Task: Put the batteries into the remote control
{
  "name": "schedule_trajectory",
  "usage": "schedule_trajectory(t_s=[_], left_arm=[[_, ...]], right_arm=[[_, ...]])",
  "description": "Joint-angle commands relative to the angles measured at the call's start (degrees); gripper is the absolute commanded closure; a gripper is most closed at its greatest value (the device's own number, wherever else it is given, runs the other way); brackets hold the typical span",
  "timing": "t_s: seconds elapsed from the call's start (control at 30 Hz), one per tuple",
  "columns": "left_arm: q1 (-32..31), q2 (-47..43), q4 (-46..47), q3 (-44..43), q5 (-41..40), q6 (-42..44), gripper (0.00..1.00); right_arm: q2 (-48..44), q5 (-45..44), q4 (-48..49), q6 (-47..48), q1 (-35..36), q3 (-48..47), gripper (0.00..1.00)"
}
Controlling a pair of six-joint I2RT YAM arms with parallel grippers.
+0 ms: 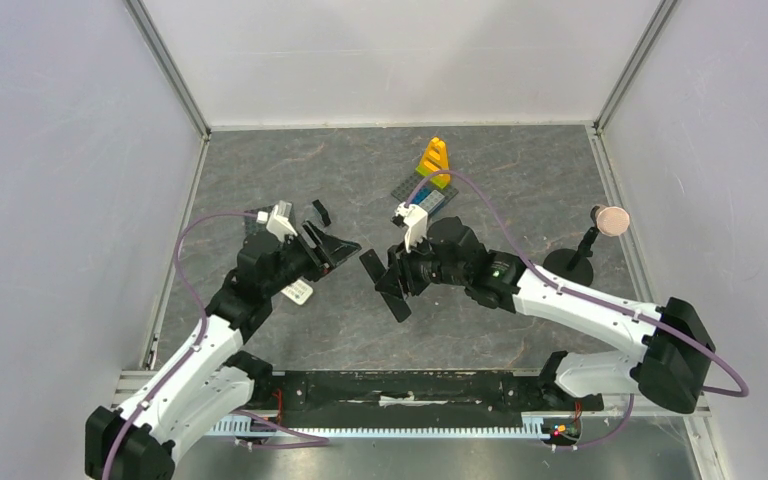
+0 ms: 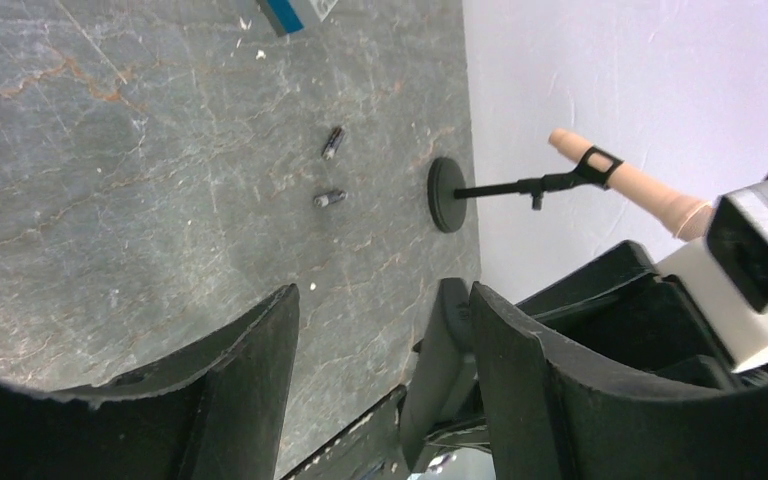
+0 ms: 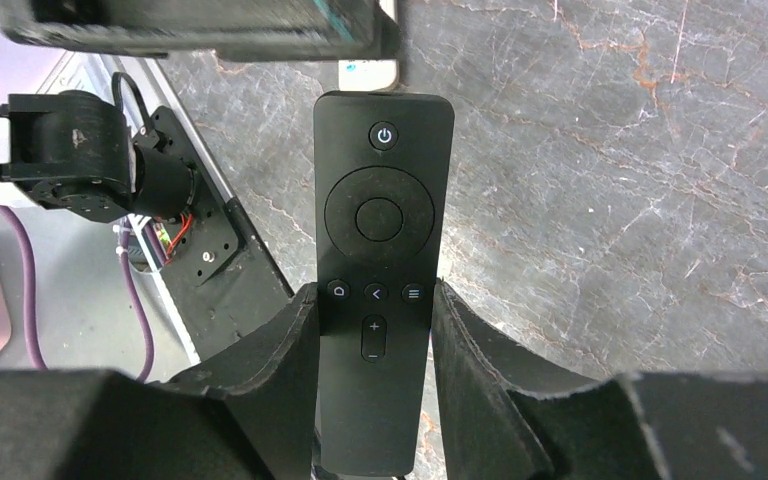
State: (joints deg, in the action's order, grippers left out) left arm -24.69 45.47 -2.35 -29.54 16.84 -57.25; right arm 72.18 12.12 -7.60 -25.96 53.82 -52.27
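Pinching the remote control (image 3: 380, 215) by its middle with the right end effector (image 3: 372, 290), button face towards the wrist camera, apparently lifted off the worktop (image 3: 610, 200). Holding the left end effector (image 2: 380, 300) spread wide, nothing between its fingers. Spotting two batteries (image 2: 329, 199) loose on the worktop, near each other, beside the stand (image 2: 448, 195). Best now: bring the left to the remote's free upper end, close on it gently. Probably worth turning the remote slot-side out before loading.
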Motion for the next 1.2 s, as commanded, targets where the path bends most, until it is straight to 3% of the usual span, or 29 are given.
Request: schedule_trajectory(t_s=[0.0,0.33,0.53,0.7,0.9,0.97,1.17], left_arm=[[-0.3,-2.7,5.2,0.9,-3.8,-4.9,0.31],[-1.5,5.1,6.3,-0.3,6.2,-2.1,0.34],[-2.2,10.2,2.6,-2.7,7.5,-0.2,0.54],[-3.0,11.5,-0.9,-4.3,6.3,-0.2,0.65],[-5.0,15.3,-8.8,-8.2,4.0,1.4,0.98],[-5.2,16.1,-12.5,-9.6,2.0,1.3,0.98],[-5.2,17.0,-28.9,-15.7,-9.8,-3.5,0.98]], right_arm=[[1.5,0.2,1.7,0.1,0.1,-1.0,0.74],[4.3,3.2,2.9,0.0,0.1,-2.4,0.75],[6.1,3.0,2.0,-0.1,0.1,-3.2,0.74],[7.9,0.5,0.6,-0.1,0.1,-4.5,0.74],[11.5,-2.4,-0.5,-0.7,0.1,-7.0,0.74],[12.1,-3.2,-0.7,-0.6,0.1,-7.3,0.73],[9.7,-9.1,-0.6,5.4,3.9,-5.3,0.36]])
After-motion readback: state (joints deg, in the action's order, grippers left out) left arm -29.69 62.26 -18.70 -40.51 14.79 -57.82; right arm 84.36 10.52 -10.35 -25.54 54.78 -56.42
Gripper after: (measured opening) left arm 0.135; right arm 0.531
